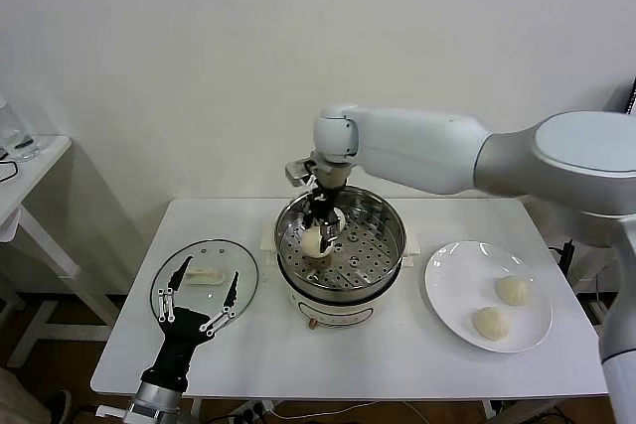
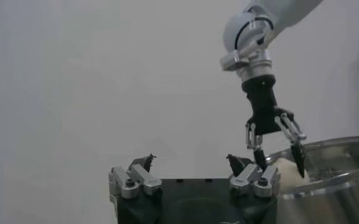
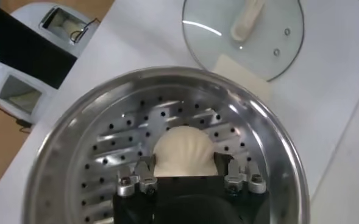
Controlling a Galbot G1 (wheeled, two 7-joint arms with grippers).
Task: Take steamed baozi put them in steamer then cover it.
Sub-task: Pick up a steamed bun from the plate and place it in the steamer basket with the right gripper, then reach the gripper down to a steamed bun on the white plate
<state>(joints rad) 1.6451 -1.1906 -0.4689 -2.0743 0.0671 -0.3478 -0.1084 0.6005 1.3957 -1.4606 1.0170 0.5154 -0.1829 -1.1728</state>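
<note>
The steamer (image 1: 383,260) stands mid-table, its perforated tray (image 3: 106,158) showing. My right gripper (image 1: 320,235) reaches down into it, shut on a cream-white baozi (image 3: 182,149) with a finger pressed on each side, low over the tray's back-left part. In the left wrist view the same gripper (image 2: 281,165) and baozi (image 2: 284,170) show at the pot's rim (image 2: 331,164). Two more baozi (image 1: 513,290) (image 1: 490,323) lie on the white plate (image 1: 457,275). The glass cover (image 1: 214,257) lies flat left of the steamer. My left gripper (image 1: 210,272) stands open in front of and above it, holding nothing.
The white table's front edge (image 1: 348,389) runs close to my left arm. A second small table (image 1: 30,171) stands far left. A wall closes the back. The cover's cream handle (image 3: 247,18) shows in the right wrist view.
</note>
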